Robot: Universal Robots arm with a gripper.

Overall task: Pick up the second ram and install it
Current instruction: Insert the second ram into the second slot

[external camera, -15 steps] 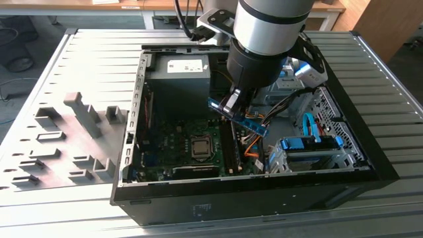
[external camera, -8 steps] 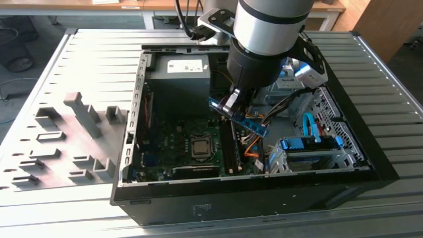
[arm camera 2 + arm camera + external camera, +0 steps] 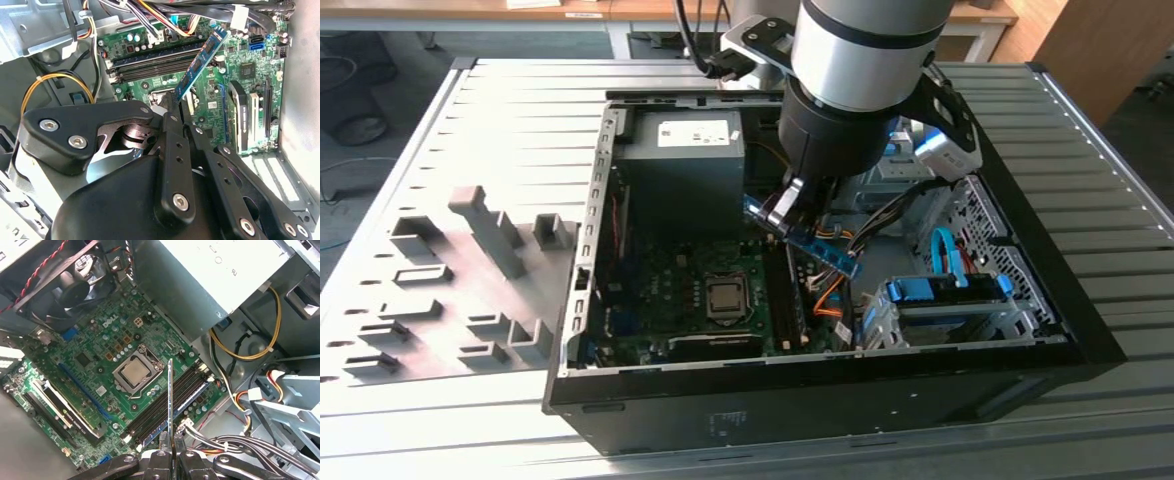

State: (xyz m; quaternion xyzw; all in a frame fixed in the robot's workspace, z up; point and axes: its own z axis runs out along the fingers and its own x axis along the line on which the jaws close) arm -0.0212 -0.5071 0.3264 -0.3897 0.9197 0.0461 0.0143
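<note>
In the exterior view the claw (image 3: 790,208) hangs inside the open computer case (image 3: 1067,330), clamped on the second ram (image 3: 825,252). The stick's long axis slants down from the claw toward the exterior view's right, above the motherboard (image 3: 670,300).

In the second wrist view the second ram (image 3: 200,62) juts out from the claw (image 3: 176,102). It is pinched nearer its middle, and one end points over the memory slots (image 3: 150,65).

In the first wrist view the second ram (image 3: 170,400) shows edge-on, as a thin line running out from the claw (image 3: 172,450) across the memory slots (image 3: 192,390), just beside the processor socket (image 3: 136,372).
</note>
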